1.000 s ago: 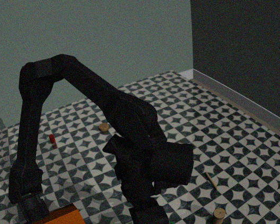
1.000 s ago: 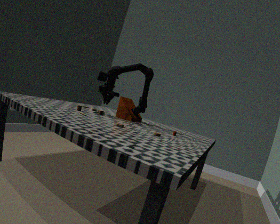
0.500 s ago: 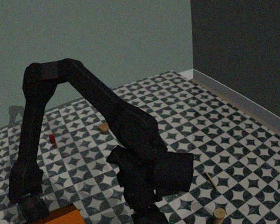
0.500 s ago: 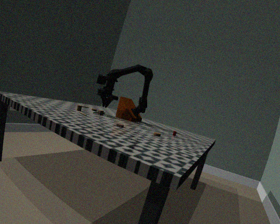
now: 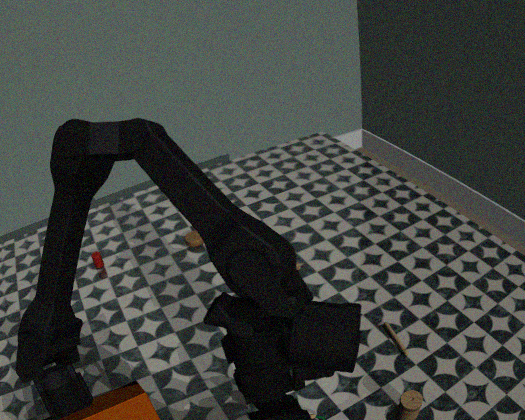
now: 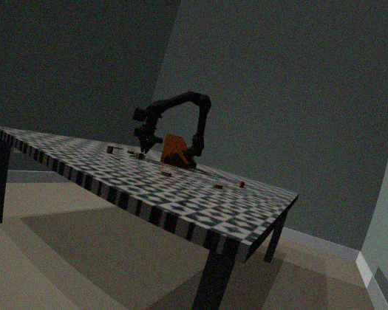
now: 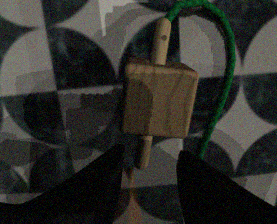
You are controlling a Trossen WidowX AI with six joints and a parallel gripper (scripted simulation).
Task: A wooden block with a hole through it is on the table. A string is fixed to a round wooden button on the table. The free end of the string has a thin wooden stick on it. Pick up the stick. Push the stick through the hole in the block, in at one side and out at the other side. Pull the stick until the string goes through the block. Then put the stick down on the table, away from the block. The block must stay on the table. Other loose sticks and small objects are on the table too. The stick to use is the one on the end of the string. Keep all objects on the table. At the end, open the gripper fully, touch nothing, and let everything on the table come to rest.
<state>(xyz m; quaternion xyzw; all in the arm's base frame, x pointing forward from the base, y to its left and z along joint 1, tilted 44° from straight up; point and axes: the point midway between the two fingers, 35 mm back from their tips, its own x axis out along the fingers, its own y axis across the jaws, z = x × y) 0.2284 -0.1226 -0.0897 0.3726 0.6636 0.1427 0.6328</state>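
The wooden block (image 7: pixel 161 102) (image 6: pixel 140 156) sits on the table. The wooden stick (image 7: pixel 160 42) passes through its hole: the end with the string shows above the block in the wrist view, and a short tip sticks out below it, towards my fingers. The green string (image 7: pixel 231 65) loops from the stick's upper end down the right side of the block. My gripper (image 7: pixel 151 156) (image 6: pixel 144 151) is partly open and empty, its fingertips on either side of the stick's tip, with gaps. The top view hides the block behind the arm. I cannot make out the button for certain.
A loose stick (image 5: pixel 396 339) (image 6: pixel 114 157) and an upright wooden cylinder (image 5: pixel 411 401) (image 6: pixel 109 149) stand off to one side. A red cylinder (image 5: pixel 97 260) (image 6: pixel 242 184) and a wooden piece (image 5: pixel 194 239) (image 6: pixel 218 186) lie farther off. An orange wedge (image 5: pixel 119 407) (image 6: pixel 173 145) is by the arm's base.
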